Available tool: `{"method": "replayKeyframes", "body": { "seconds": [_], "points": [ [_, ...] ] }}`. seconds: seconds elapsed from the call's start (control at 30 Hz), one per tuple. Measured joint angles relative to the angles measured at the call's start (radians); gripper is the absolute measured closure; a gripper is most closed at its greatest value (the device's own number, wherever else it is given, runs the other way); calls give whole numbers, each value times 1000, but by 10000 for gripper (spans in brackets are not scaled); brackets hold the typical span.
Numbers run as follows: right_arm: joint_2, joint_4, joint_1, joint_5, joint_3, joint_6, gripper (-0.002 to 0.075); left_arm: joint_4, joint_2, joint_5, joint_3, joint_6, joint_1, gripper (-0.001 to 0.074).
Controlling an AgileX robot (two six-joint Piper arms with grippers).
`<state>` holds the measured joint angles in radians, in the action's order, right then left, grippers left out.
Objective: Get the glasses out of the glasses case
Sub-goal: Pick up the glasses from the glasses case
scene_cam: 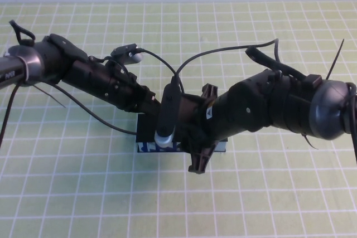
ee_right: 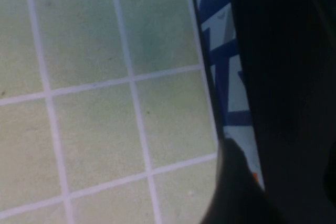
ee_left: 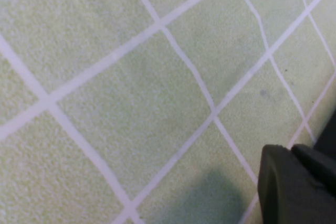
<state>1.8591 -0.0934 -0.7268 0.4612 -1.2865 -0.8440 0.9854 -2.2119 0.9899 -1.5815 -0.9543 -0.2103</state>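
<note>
The glasses case lies on the green grid mat at the middle, black on top, with its light blue, dark-blue-printed front side toward me. Both arms cover most of it. My left gripper is low at the case's far left side; the left wrist view shows mat, a dark part of this gripper and a bit of the black case at the right edge. My right gripper sits across the case's right part. In the right wrist view a dark part of it lies against the printed front. The glasses are hidden.
The green mat with white grid lines covers the table. Cables loop over both arms above the case. A white wall runs along the far edge.
</note>
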Motion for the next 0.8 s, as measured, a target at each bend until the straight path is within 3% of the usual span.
{"method": "replayKeyframes", "body": {
  "seconds": [0.8],
  "points": [
    [69, 184, 0, -98, -3, 0, 456, 0, 0, 5, 0, 0, -2, 739]
  ]
}}
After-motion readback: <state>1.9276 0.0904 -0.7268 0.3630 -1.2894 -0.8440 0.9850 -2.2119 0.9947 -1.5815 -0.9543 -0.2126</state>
